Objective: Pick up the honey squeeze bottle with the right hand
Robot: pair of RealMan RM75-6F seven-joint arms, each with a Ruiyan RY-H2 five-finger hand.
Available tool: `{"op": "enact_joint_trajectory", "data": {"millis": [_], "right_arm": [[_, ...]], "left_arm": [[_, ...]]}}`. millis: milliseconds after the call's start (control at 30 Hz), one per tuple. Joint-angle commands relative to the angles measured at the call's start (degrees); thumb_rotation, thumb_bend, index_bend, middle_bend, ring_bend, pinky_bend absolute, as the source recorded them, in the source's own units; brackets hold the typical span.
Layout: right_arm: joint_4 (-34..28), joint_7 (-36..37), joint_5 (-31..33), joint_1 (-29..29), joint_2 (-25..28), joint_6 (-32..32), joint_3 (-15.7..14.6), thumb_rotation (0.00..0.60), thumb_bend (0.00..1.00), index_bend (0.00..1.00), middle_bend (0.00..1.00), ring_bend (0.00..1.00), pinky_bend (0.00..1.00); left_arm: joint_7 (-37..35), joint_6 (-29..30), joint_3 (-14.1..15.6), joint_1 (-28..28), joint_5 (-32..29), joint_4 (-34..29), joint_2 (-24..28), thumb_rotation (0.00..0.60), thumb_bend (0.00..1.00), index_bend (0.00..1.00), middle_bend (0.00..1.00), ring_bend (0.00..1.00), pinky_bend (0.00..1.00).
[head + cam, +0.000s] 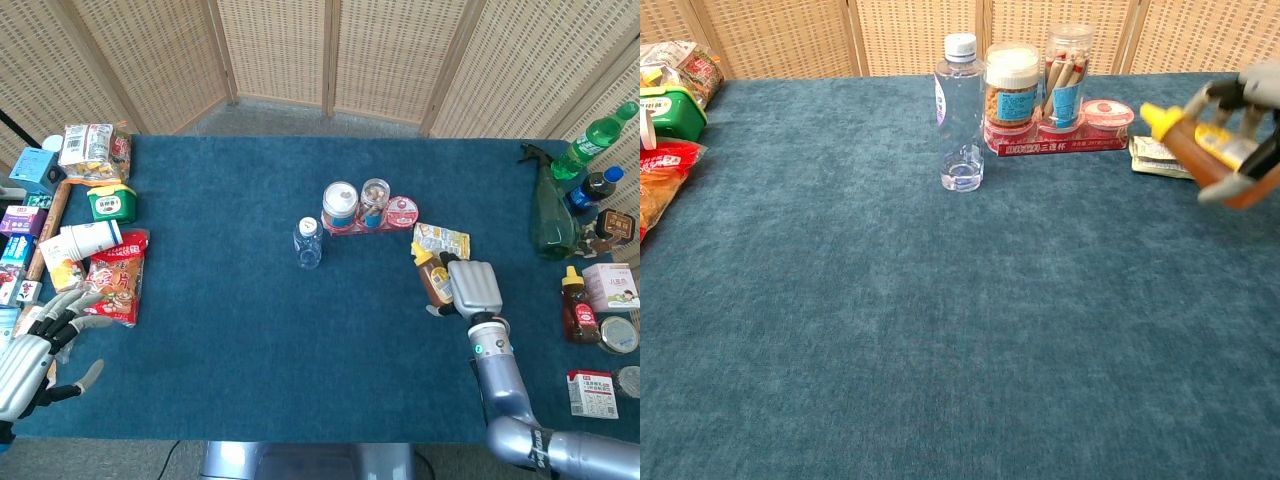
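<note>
The honey squeeze bottle (434, 275) (1200, 148), amber with a yellow cap, hangs above the cloth, its cap pointing left and slightly up. My right hand (476, 286) (1248, 130) grips it, fingers wrapped over the body and thumb underneath. It floats just nearer me than the flat snack packet (441, 239) (1158, 157). My left hand (30, 350) hovers over the table's near left corner, fingers spread, holding nothing; the chest view does not show it.
A clear water bottle (308, 243) (960, 112) and a three-pack of snack jars (366, 207) (1052, 95) stand mid-table. Snack bags and boxes (95, 235) crowd the left edge. Bottles, a second honey bottle (578, 306) and tins line the right edge.
</note>
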Motion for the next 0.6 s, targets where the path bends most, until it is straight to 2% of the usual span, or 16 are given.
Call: {"op": "enact_joint_trajectory", "data": {"millis": [33, 333, 600], "right_arm": [[-5.97, 4.34, -3.74, -1.61, 4.66, 2.06, 1.97, 0.6, 0.0, 0.54, 0.9, 1.0, 1.0], [-15.45, 12.83, -4.09, -1.73, 12.95, 1.16, 8.32, 0.6, 0.0, 0.54, 0.9, 1.0, 1.0], [-18.66, 16.41, -4.93, -1.68, 16.09, 1.82, 10.35, 0.6, 0.0, 0.55, 0.89, 1.0, 1.0]], "left_arm": [[0.18, -0.08, 0.03, -0.1, 0.27, -0.16, -0.13, 0.6, 0.43, 0.28, 0.15, 0.0, 0.0], [0.06, 0.71, 0.38, 0.3, 0.94, 0.07, -0.2, 0.6, 0.44, 0.28, 0.15, 0.0, 0.0], [-0.87, 1.56, 0.65, 0.79, 1.07, 0.9, -0.2, 0.6, 0.43, 0.28, 0.15, 0.0, 0.0]]}}
